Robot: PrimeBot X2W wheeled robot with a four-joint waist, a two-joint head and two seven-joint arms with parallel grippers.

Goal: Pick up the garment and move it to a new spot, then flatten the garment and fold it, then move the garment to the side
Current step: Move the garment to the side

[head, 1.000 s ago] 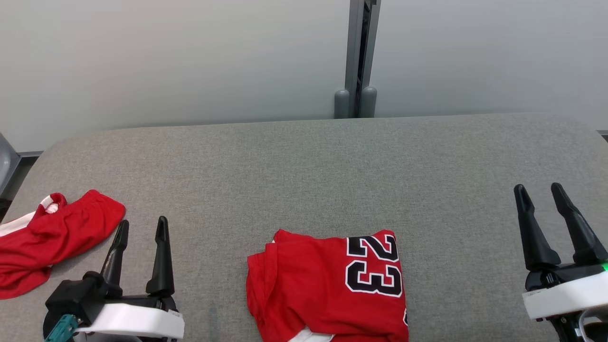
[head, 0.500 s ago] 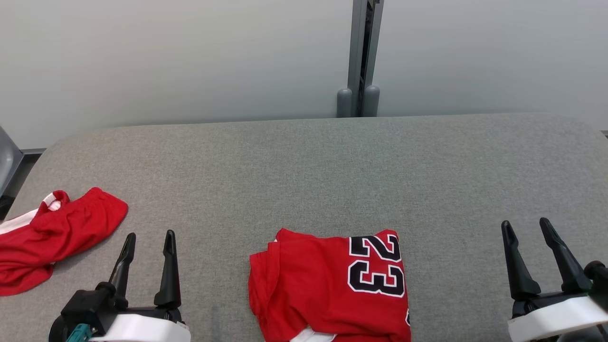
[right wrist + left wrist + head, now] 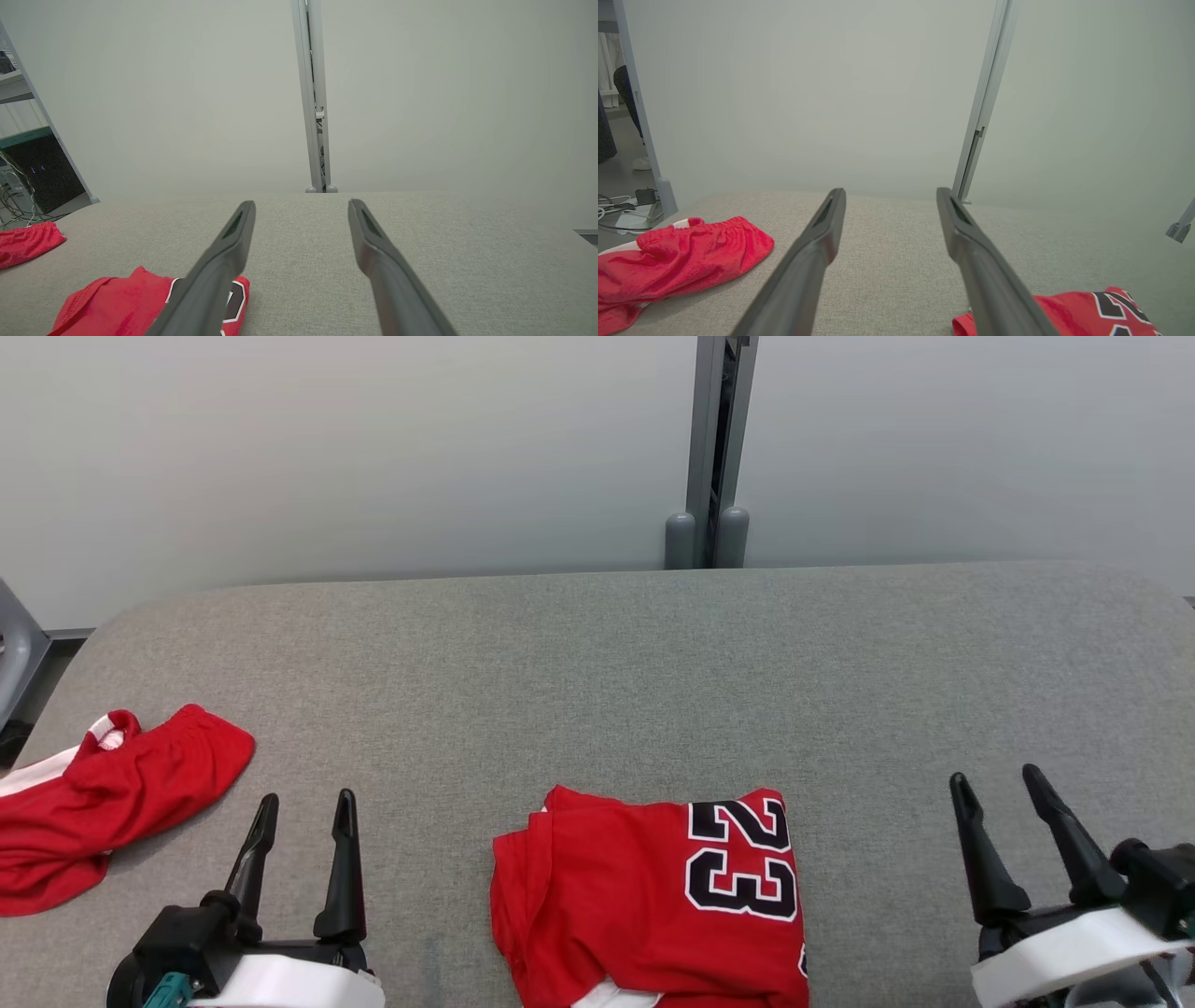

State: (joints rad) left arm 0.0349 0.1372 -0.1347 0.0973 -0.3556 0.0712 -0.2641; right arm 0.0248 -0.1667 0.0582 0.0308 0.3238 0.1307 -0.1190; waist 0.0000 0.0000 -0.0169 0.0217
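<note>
A folded red garment [image 3: 644,896] with a black "23" lies at the near middle of the grey padded table [image 3: 597,663]. It also shows at the lower right in the left wrist view [image 3: 1092,310] and at the lower left in the right wrist view [image 3: 117,305]. My left gripper [image 3: 309,796] stands open to its left, apart from it, with nothing between the fingers [image 3: 891,191]. My right gripper [image 3: 993,773] stands open to its right, also empty [image 3: 301,203]. A second red garment [image 3: 103,793], crumpled, with white trim, lies at the table's left edge.
A pale wall with a grey upright post [image 3: 719,448] runs behind the table's far edge. Off the table's left end, cables and a box [image 3: 626,210] lie on the floor. The crumpled garment [image 3: 682,261] sits just left of my left fingers.
Both grippers are still open; the left one has barely moved, and the right one has come down a little. The camera has shifted slightly. Neither garment has moved.
</note>
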